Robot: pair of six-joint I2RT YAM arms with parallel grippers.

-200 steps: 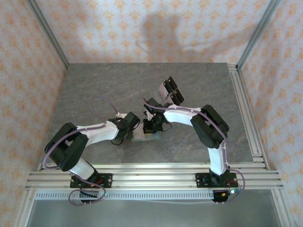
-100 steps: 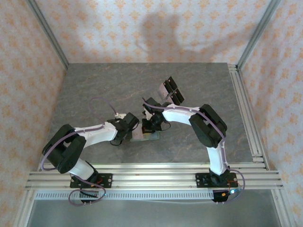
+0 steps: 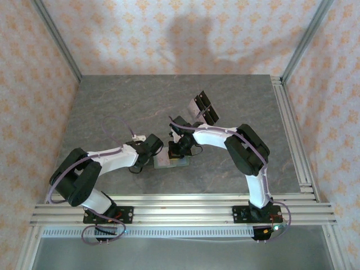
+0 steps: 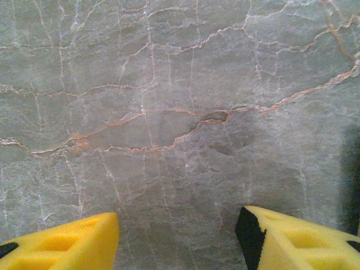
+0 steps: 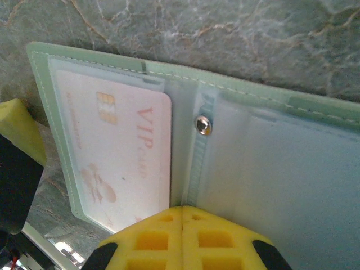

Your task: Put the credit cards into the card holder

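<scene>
The card holder (image 3: 169, 162) lies open on the table between the two grippers. In the right wrist view its pale green inside (image 5: 270, 169) faces up, with a snap stud by the fold. A pinkish credit card (image 5: 112, 152) marked VIP sits in its left pocket. My right gripper (image 5: 183, 209) is shut, its tips resting on the holder's fold. A black rack, with a pale card at it, stands farther back on the table. My left gripper (image 4: 177, 239) is open over bare table, just left of the holder (image 3: 153, 151). One of its yellow fingers (image 5: 17, 126) shows beside the holder's left edge.
Aluminium rails (image 3: 180, 205) run along the near table edge and another rail (image 3: 292, 129) runs down the right side. Patterned walls close in the back and sides. The marbled grey table (image 3: 112, 107) is bare to the left.
My left gripper has drawn back a little to the left, uncovering more of the card holder's left side. The right gripper has stayed in place on the holder.
</scene>
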